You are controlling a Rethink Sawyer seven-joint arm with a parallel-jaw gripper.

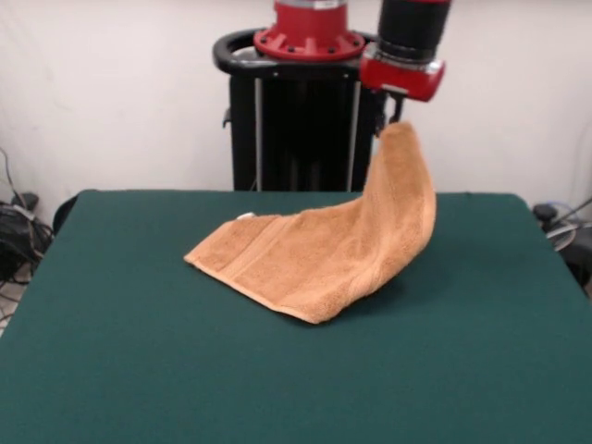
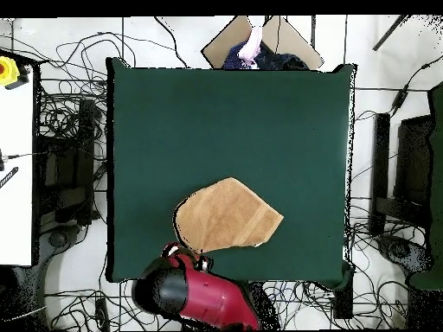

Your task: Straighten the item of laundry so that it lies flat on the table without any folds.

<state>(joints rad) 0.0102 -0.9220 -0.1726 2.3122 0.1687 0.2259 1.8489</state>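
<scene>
The tan-orange towel (image 1: 314,259) lies folded on the dark green table (image 1: 139,324), with a woven band along its left edge and a small white tag (image 1: 245,216) at the back. One corner is pulled up into a peak under my gripper (image 1: 397,118), which is shut on that corner well above the table. From that corner the cloth hangs in a curved sheet down to the table. In the overhead view the towel (image 2: 227,216) shows as an uneven shape near the table's (image 2: 225,112) lower edge, and the red arm (image 2: 195,294) hides the gripper and the held corner.
Behind the table stands the black pedestal (image 1: 305,120). Cables (image 2: 73,156) lie on the floor around the table. Pale and dark cloths in an open cardboard box show past the table's upper edge in the overhead view.
</scene>
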